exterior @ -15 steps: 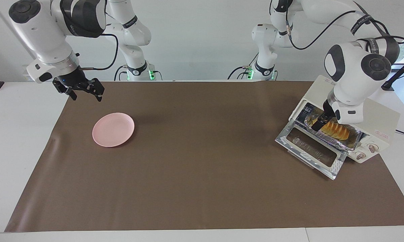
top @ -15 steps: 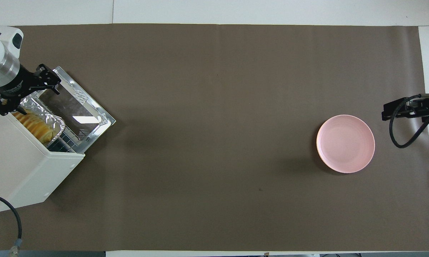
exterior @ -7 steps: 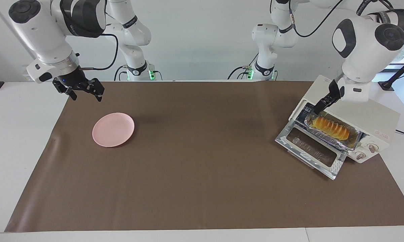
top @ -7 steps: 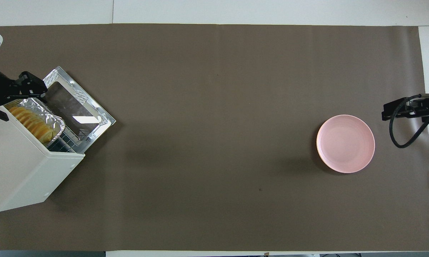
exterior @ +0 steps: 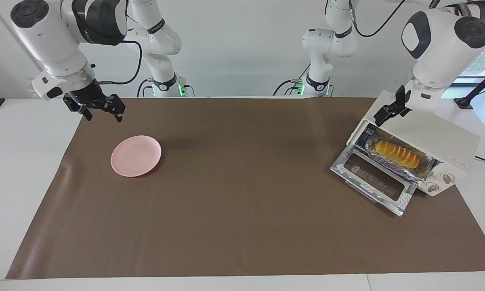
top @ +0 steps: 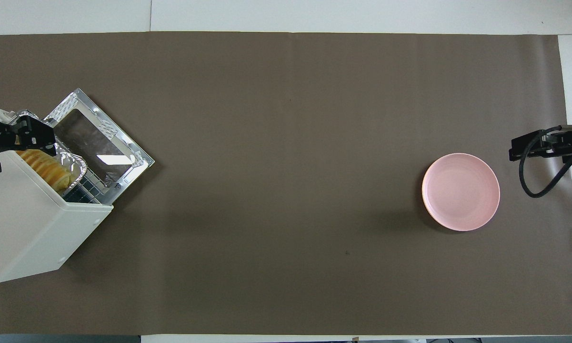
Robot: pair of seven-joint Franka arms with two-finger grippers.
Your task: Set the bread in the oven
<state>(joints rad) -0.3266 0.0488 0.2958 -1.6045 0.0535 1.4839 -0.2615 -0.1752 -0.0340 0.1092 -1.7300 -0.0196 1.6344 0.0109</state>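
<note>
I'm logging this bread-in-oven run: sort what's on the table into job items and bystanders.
Job items: bread, lying in the foil tray at the mouth of the oven, whose door hangs open; left gripper, open, above the oven.
Bystanders: pink plate; right gripper, open, waiting near the plate.

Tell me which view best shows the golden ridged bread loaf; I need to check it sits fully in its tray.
The facing view: the golden ridged bread loaf lies whole in the crinkled foil tray at the cream toaster oven mouth. Overhead, the oven's top and the left gripper hide part of it.
</note>
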